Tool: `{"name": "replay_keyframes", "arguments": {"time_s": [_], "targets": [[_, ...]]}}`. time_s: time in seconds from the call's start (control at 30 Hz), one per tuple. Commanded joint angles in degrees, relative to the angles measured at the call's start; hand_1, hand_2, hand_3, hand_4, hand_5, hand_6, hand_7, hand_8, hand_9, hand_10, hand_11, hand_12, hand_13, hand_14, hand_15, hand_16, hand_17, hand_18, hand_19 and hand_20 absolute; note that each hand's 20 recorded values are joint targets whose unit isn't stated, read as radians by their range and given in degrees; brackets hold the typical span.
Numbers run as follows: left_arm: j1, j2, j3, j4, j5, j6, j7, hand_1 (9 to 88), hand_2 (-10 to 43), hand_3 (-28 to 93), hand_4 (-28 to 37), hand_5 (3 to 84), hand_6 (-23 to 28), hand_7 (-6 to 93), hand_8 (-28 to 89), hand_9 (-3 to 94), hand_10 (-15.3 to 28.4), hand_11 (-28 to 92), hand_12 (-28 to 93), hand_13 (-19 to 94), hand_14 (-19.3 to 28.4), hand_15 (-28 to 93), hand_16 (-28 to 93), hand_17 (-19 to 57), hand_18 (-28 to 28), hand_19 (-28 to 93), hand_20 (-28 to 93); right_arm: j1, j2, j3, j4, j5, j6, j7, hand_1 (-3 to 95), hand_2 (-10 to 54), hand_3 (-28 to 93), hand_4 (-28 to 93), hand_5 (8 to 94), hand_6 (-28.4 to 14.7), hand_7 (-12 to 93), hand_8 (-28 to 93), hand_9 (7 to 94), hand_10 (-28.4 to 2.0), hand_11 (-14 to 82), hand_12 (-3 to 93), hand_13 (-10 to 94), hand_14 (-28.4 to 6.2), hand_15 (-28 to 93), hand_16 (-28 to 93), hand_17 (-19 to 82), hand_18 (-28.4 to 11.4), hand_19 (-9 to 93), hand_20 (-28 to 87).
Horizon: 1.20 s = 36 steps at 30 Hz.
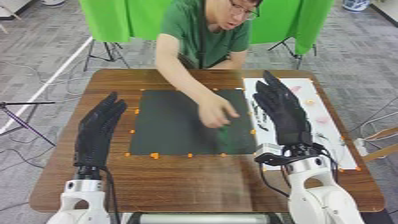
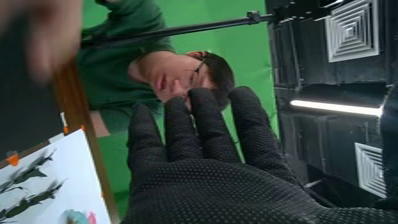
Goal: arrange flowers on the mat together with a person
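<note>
A dark, flat mat [image 1: 169, 120] lies at the centre of the frame on the brown wooden table [image 1: 187, 180], with small bits of orange tape [image 1: 155, 156] around its edges. Right of it, a white sheet [image 1: 341, 154] carries pale pink flowers [image 1: 322, 120], near the right of the frame; the wrist view shows dark, leafy stems [image 2: 28, 172] on the sheet too, with a pink and bluish bloom [image 2: 80, 217]. The right hand [image 1: 284, 112], right of centre, is open, its fingers straight and grasping nothing, and overlaps the sheet in the head view. At centre left, the left hand [image 1: 95, 132] is open as well, fingers extended, empty. From the top, a person's hand [image 1: 216, 112] reaches over the mat, right of its middle, a blurred green strip [image 1: 225, 137] just below the fingers; whether they grip it, I cannot tell.
</note>
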<state>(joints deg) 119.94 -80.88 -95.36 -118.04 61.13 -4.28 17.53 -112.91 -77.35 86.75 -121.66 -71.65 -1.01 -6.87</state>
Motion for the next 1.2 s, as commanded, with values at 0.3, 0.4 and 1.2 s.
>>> {"name": "replay_keyframes", "arguments": {"time_s": [0.3,0.4,1.2], "targets": [[0.9,0.03,-0.45,0.01,-0.26,0.78,-0.36,24.3,-5.8,67,-23.8,43.8,2.7,7.9,-6,43.0,12.1,11,13,31,14.4,8,2,6.3,10.4,2,17,-0.63,-0.77,0.58,-0.43,-0.28,-0.15,-0.18,13.7,-7.1,66,-20,29.5,-3.6,7,-8,31.9,-15.0,1.7,9.5,22,-9.9,5,8,12,-9.4,0,20],[0.72,0.04,-0.36,0.14,-0.09,0.54,-0.42,24.4,-5.8,67,-23.7,43.8,2.8,7.9,-6,43.0,12.2,11,13,31,14.5,8,2,6.3,10.2,2,17,-0.41,-0.74,0.44,-0.27,-0.24,-0.47,-0.17,13.7,-7.1,66,-20,29.5,-3.7,7,-8,31.9,-15.0,1.7,9.5,22,-9.9,5,8,12,-9.4,0,20],[0.59,0.08,-0.55,0.21,0.01,0.26,-0.26,24.3,-5.8,67,-23.4,43.8,2.7,7.9,-6,43.0,12.2,11,12,31,14.4,8,2,6.2,10.1,2,17,-0.01,-0.33,-0.04,0.01,-0.14,-0.59,-0.39,13.6,-7.1,66,-20,29.6,-3.7,7,-7,31.8,-15.1,1.6,9.4,22,-9.9,5,8,12,-9.4,0,20]]}}
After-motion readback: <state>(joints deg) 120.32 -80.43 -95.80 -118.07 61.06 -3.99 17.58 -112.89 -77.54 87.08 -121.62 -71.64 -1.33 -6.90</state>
